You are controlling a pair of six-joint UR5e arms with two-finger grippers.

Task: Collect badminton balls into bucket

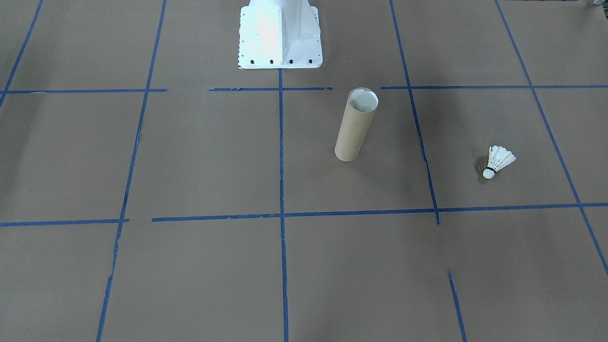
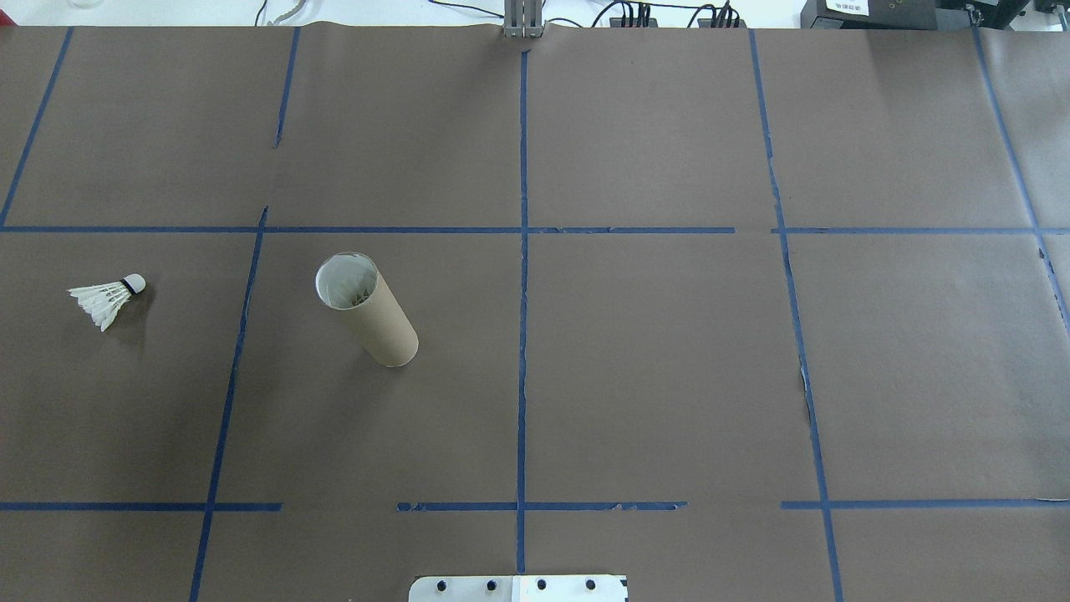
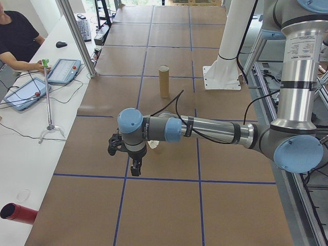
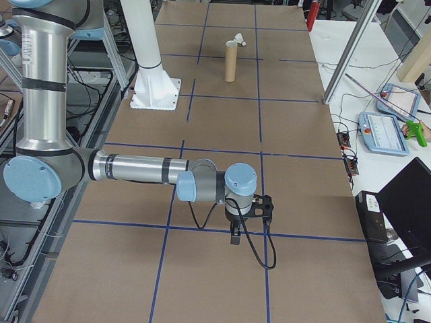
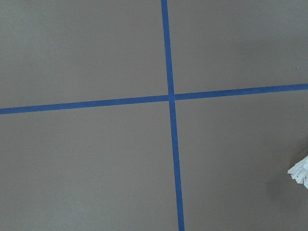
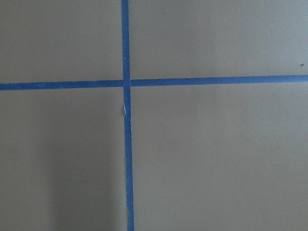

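A white feather shuttlecock (image 1: 498,160) (image 2: 107,297) lies on its side on the brown table, cork tip toward the right in the overhead view. The bucket, a brown cardboard tube (image 1: 354,126) (image 2: 368,311), stands upright to its right, and feather-like ribs show inside its white mouth. My left gripper (image 3: 136,169) hangs over the table close to the shuttlecock (image 3: 154,146); only the skirt's edge (image 5: 301,172) shows in the left wrist view. My right gripper (image 4: 234,235) hangs far from the tube (image 4: 231,60). I cannot tell whether either gripper is open or shut.
The white pedestal base (image 1: 280,38) (image 2: 518,588) stands at the robot's side of the table. Blue tape lines (image 2: 522,334) grid the brown paper. A person's arm (image 3: 23,64), tablets (image 3: 64,70) and a metal post (image 3: 77,36) are beyond the far edge.
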